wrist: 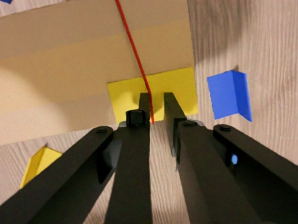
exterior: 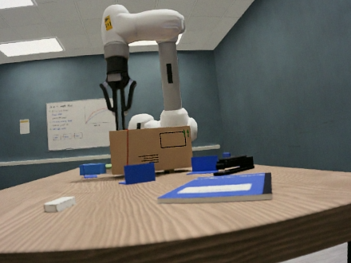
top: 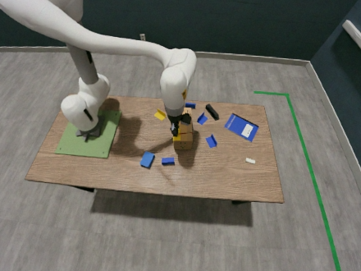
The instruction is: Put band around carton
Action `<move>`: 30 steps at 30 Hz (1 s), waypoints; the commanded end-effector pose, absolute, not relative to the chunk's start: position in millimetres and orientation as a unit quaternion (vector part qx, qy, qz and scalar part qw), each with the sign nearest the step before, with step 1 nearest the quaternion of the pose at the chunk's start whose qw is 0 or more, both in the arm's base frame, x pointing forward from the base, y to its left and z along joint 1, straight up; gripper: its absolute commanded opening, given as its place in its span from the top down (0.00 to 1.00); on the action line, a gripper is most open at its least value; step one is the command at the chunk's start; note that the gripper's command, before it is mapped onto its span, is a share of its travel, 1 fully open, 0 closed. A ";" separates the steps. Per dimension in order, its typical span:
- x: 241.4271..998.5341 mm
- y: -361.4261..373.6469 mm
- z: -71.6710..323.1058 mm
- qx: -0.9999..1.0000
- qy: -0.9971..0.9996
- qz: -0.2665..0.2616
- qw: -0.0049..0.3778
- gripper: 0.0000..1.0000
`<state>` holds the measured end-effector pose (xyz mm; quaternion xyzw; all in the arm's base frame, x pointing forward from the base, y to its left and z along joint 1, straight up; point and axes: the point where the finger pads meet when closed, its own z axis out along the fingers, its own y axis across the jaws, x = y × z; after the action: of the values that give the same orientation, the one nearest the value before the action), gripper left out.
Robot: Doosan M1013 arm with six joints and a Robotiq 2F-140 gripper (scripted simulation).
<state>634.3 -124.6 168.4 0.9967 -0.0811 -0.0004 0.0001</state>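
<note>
The brown carton (top: pixel 183 131) stands level on the table, also in the exterior view (exterior: pixel 151 149) and in the wrist view (wrist: pixel 95 55). A thin red band (wrist: pixel 132 45) runs across its top and down its side (exterior: pixel 128 151). A yellow corner guard (wrist: pixel 155 92) sits on the carton's top edge, and the band ends over it. My gripper (wrist: pixel 156 106) (exterior: pixel 120 127) points straight down at the guard. Its fingers stand a narrow gap apart, with the band's end at the left finger's inner edge and not pinched.
A second yellow guard (top: pixel 160 114) lies loose behind the carton. Several blue guards (top: pixel 147 159) (top: pixel 211 140) (top: pixel 202 119) lie around it. A black stapler (top: pixel 212 111), a blue notebook (top: pixel 241 126) and a white eraser (top: pixel 250 160) lie to the right. The arm's base stands on a green mat (top: pixel 88 135).
</note>
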 end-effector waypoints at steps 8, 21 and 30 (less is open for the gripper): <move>635.5 -122.5 178.7 0.997 -0.081 0.001 0.000 0.82; 635.5 -122.5 188.8 0.997 -0.081 0.001 0.000 0.82; 635.5 -122.5 195.2 0.997 -0.081 0.001 0.000 0.82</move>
<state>633.9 -124.5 189.3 0.9967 -0.0811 -0.0001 0.0001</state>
